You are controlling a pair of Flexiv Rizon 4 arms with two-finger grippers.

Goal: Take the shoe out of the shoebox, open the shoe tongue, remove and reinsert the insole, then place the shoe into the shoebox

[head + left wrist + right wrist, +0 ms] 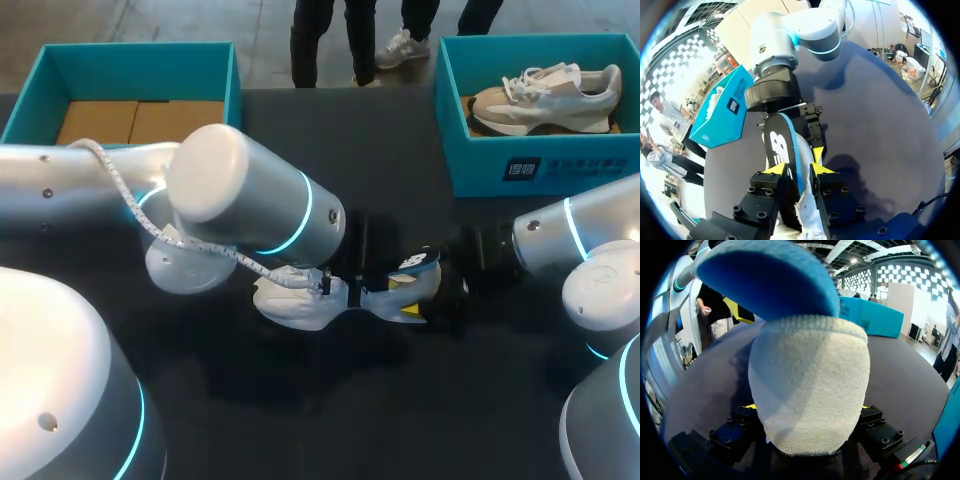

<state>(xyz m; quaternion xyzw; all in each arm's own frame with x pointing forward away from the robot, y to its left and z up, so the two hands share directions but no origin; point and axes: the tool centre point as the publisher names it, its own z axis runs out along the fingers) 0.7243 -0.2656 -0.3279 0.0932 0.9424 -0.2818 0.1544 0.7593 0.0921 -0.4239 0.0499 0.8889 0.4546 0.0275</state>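
Observation:
A white shoe (292, 303) lies on the dark table between my two arms, its heel (810, 390) pointing at my right arm. A black insole with a blue edge (782, 145) stands up out of the shoe's opening; in the head view this insole (415, 265) rises near the heel. My left gripper (796, 167) is shut on the insole, one yellow tip on each face. Around the fuzzy white heel sits my right gripper (807, 407), shut on it, with the blue insole (765, 275) overhead. Most of the shoe's middle is hidden under my left arm (250, 200).
A teal shoebox (40, 80) with only a cardboard floor stands at the back left. Another teal box (450, 110) at the back right holds a beige and white sneaker (545, 100). Bare dark tabletop (330, 400) lies in front of the shoe.

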